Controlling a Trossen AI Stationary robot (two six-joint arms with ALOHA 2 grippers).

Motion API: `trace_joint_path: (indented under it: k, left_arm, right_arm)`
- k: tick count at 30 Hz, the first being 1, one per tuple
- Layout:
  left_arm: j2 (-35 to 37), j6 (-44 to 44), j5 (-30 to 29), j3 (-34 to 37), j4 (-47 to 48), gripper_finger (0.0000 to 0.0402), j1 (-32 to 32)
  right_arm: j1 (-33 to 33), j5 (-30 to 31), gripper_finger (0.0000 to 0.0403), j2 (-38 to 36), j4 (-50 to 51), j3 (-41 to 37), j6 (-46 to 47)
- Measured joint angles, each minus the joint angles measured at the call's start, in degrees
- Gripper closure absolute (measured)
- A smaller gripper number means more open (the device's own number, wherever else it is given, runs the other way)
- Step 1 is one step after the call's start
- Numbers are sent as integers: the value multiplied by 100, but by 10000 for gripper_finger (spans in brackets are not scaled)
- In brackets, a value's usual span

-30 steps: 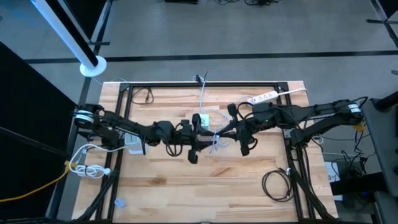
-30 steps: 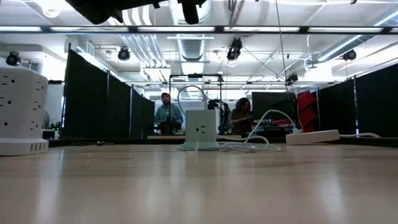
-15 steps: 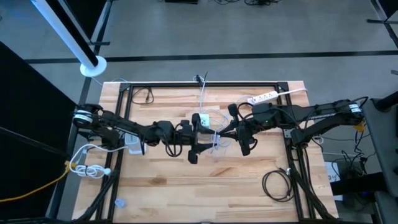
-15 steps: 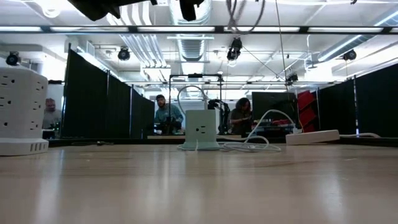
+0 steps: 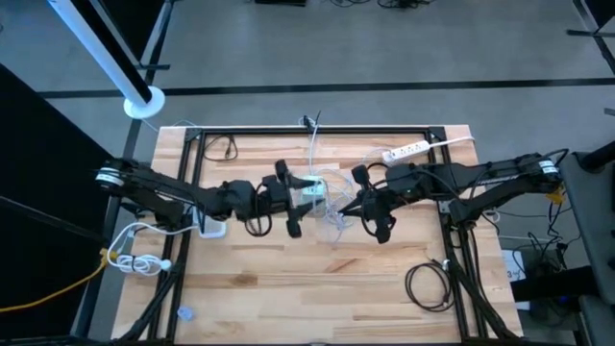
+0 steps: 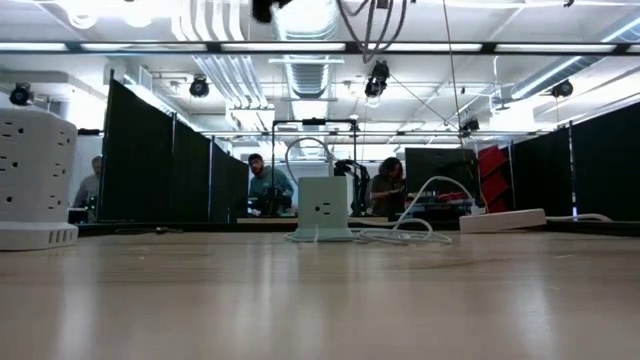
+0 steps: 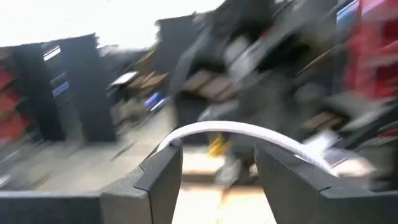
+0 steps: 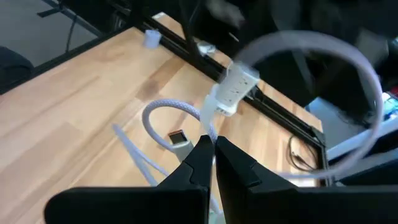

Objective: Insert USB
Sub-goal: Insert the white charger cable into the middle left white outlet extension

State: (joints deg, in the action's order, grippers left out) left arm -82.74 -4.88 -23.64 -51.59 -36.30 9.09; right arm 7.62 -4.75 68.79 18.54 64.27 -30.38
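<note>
Lighting's bright and even from the ceiling strips (image 6: 300, 46), which glare pretty hard in the low view. The table (image 5: 317, 288) from above is crisp with only soft shadows under the arms. Low view: near tabletop is soft, the room behind sharper. Left wrist view is heavy motion smear, blown out white along one edge. Right wrist view's background is blurry.

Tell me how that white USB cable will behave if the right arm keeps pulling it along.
The white cable lies in loose curved loops, so it is probably floppy and will trail, not push. Its USB plug looks small, likely light. Pinched in the right gripper, the thin cable may twist or slip.
</note>
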Motion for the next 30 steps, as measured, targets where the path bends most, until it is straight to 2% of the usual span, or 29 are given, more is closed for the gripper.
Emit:
trace_joint_path:
  k: [2,4,8,12,18,23,25,30]
  left_arm:
    - [126,42,-473,2,493,214,10]
    - [157,268,-603,31,822,217,12]
    - [-65,1063,-273,135,1515,224,29]
    - [-560,1878,371,371,1632,234,77]
    - [-1524,2812,481,459,1834,252,287]
    - [-1424,3843,452,432,3291,269,402]
    - [-1128,4035,175,390,3959,277,525]
    - [-76,4180,-1513,321,4944,295,1085]
  right_arm:
    - [64,-13,403,0,48,-2,-16]
    - [124,-15,403,-1,37,-2,-94]
    - [190,33,403,-11,-277,-4,-403]
    - [188,41,403,-44,-843,-4,-858]
    - [188,73,403,-44,-2110,-20,-1419]
    - [188,-23,403,-44,-2625,-215,-1433]
    - [186,-186,403,-44,-2705,-261,-1394]
    - [176,-592,403,-44,-2698,-305,-1113]
